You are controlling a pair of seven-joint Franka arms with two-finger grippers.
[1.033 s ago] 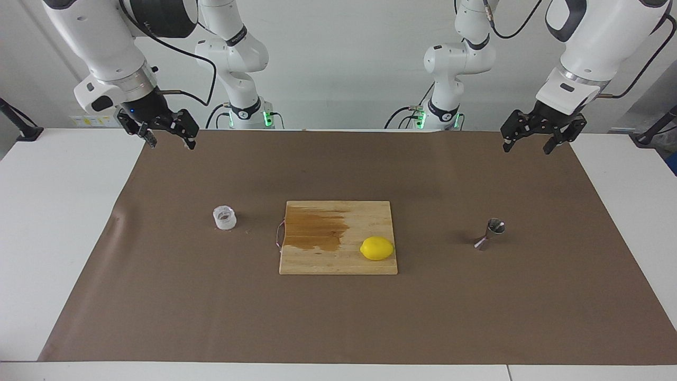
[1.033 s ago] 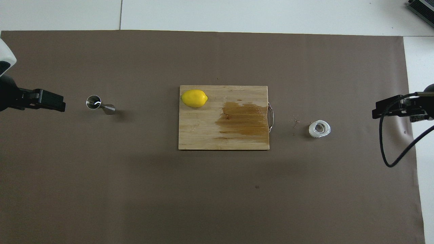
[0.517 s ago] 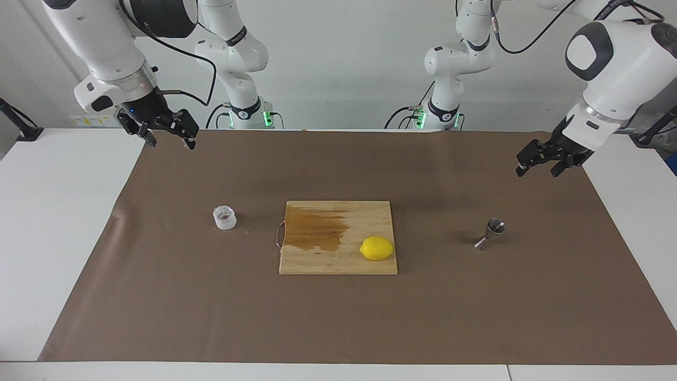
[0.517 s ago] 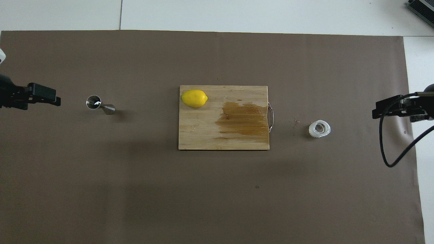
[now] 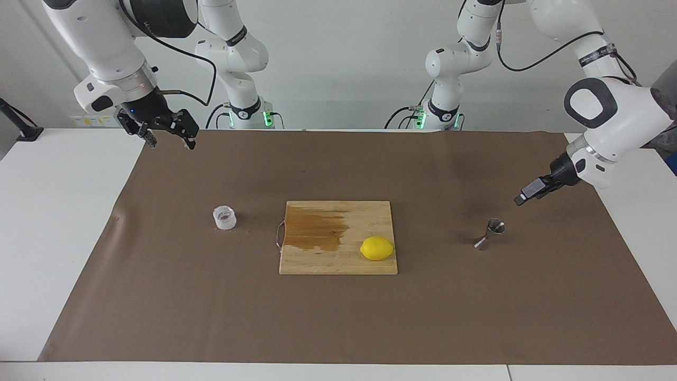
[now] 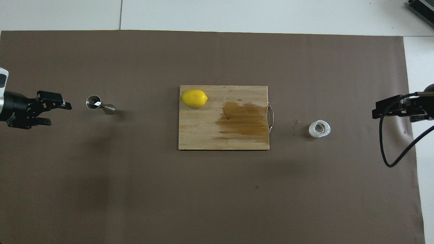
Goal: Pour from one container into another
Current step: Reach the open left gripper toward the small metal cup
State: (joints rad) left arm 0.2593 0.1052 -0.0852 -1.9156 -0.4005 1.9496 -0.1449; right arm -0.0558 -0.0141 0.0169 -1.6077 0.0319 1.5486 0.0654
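The small clear ribbed cup, brownish bits inside, stands on the brown mat toward the right arm's end. The steel jigger stands upright toward the left arm's end. My left gripper hangs well above the mat beside the jigger, turned on its side, a short gap away. It is open and empty. My right gripper waits high over the mat's corner by its base, open and empty, well away from the cup.
A wooden cutting board with a wet brown stain and a metal handle lies mid-table between the two containers. A yellow lemon rests on it. A few crumbs lie beside the cup.
My left arm has come down and turned its gripper sideways, closing in on the jigger from the table's end. The right arm, cup and jigger have not moved.
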